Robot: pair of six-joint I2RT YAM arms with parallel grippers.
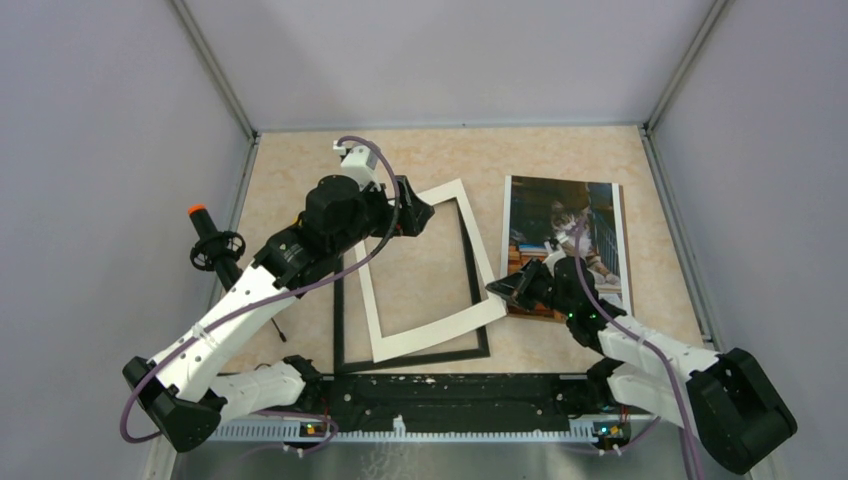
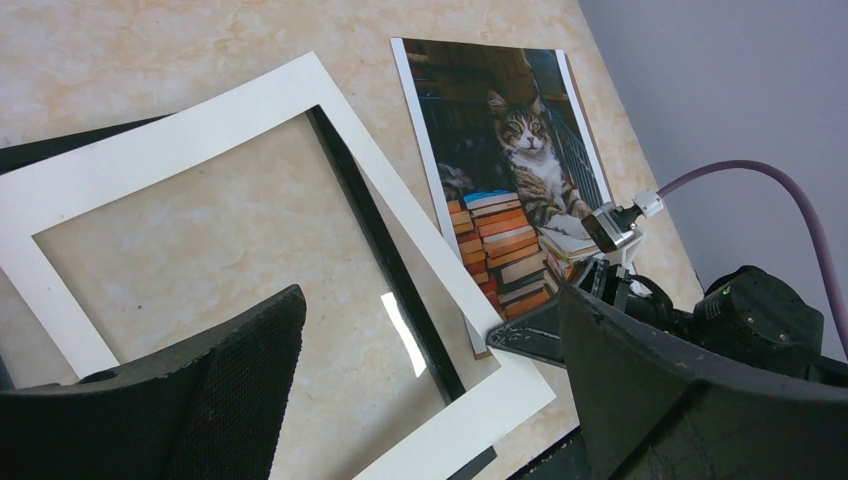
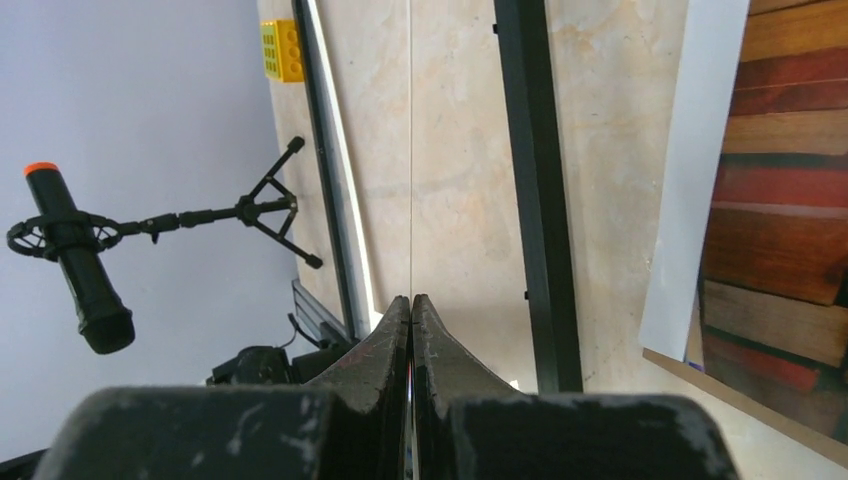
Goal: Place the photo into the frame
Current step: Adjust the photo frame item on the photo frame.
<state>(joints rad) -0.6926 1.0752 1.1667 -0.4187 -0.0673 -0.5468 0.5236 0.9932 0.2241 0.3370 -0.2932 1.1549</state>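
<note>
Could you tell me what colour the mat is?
The mat is white; best seen from left wrist.

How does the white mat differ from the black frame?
The white mat has broad borders; the black frame has thin ones. The mat lies askew on top, with the frame beneath it. The right gripper pinches the mat's edge with shut jaws; nothing holds the frame. Both are open rectangles.

Your table was beige, marble-patterned. A white mat board lay skewed near its middle. An orange-tipped microphone on a small tripod stood beside the left edge. A yellow toy brick sat beside the black frame.
</note>
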